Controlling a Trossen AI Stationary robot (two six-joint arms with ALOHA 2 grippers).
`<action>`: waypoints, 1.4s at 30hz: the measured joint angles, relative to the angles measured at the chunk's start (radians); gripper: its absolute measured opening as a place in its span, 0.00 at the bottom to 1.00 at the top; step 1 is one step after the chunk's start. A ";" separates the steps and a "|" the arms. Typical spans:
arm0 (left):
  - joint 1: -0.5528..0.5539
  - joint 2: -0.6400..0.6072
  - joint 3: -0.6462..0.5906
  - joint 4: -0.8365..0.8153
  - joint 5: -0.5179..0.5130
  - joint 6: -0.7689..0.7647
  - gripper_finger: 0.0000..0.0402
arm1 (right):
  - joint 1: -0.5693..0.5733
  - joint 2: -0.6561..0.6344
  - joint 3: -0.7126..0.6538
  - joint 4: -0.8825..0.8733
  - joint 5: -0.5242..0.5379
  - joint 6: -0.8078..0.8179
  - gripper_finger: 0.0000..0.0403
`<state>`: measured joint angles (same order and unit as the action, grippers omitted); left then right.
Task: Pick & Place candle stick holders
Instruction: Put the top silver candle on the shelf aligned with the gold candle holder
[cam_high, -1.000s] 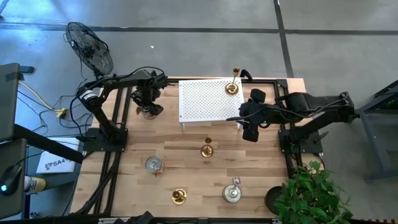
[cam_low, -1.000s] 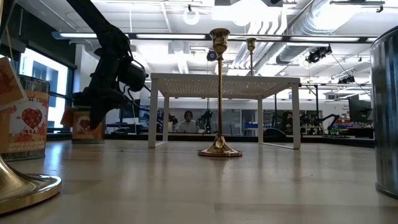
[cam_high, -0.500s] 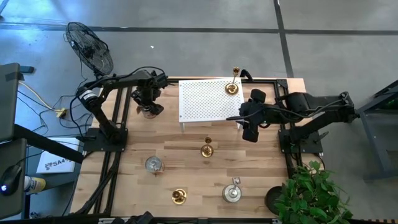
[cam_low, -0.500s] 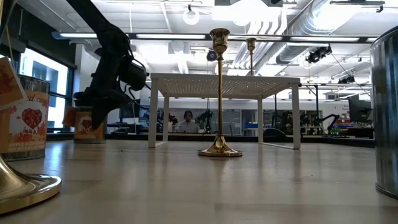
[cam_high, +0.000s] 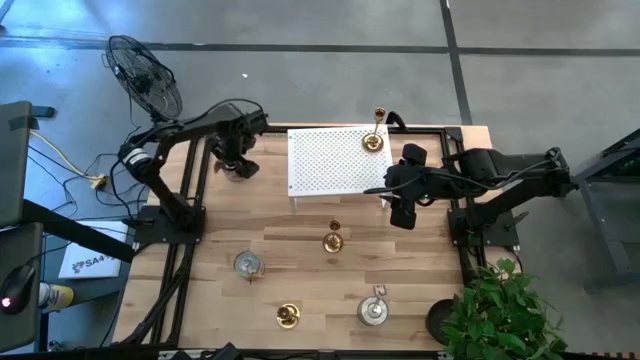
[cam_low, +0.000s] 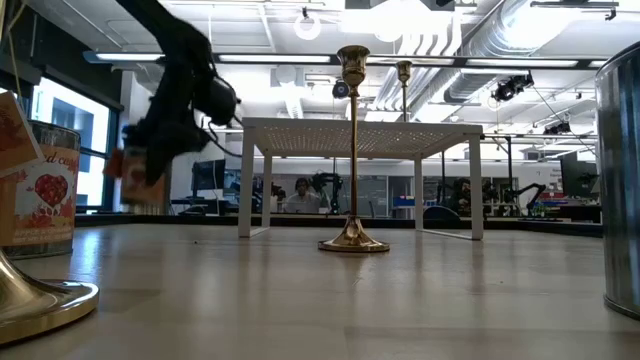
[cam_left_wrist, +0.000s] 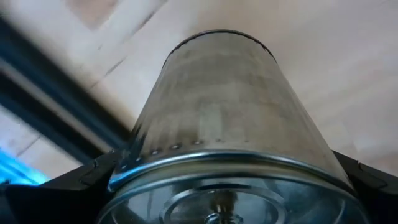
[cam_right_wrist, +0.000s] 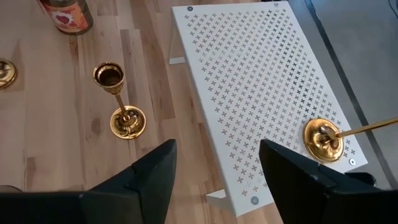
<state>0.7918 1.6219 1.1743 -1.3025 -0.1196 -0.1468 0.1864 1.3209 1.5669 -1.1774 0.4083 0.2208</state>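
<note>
My left gripper (cam_high: 237, 163) is shut on a tin can with a red heart label at the table's far left, above the wood; it is blurred in the low view (cam_low: 140, 172). My right gripper (cam_high: 400, 207) is open and empty beside the white rack's right side. One gold candlestick (cam_high: 372, 140) stands by its round base on the white perforated rack (cam_high: 325, 160). Another gold candlestick (cam_high: 333, 240) stands on the table's middle (cam_right_wrist: 118, 93). A third gold candlestick (cam_high: 288, 316) and two tin cans (cam_high: 247, 264) (cam_high: 373, 310) stand near the front. My left gripper pinches the tin can between its two fingers (cam_left_wrist: 74, 186), on opposite sides of the wall just below its rimmed top end (cam_left_wrist: 134, 163). The fingers come from above, pointing down. The can hangs upright below them, its bottom clear of the table (cam_low: 140, 205).
The rack stands on legs at the table's far middle. A black frame runs along the table's left and right sides (cam_high: 185, 250). A fan (cam_high: 145, 75) stands beyond the far left corner and a plant (cam_high: 495, 310) at the front right.
My left gripper has risen and gone a little toward the table's far edge with the tin can. The can stood on the table a second ago and is now lifted clear, still upright.
</note>
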 joint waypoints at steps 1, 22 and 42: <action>0.000 -0.010 0.015 -0.029 0.001 -0.005 0.88 | 0.000 0.000 0.000 0.000 0.000 -0.006 0.56; -0.298 -0.276 0.626 -0.272 0.090 -0.166 0.88 | 0.000 0.000 0.000 0.323 -0.043 -0.164 0.55; -0.524 -0.275 0.740 -0.269 -0.052 -0.218 0.88 | 0.003 0.033 0.000 0.349 -0.080 -0.170 0.62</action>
<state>0.2676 1.3468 1.9144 -1.5718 -0.1715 -0.3645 0.1898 1.3541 1.5669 -0.8280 0.3279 0.0509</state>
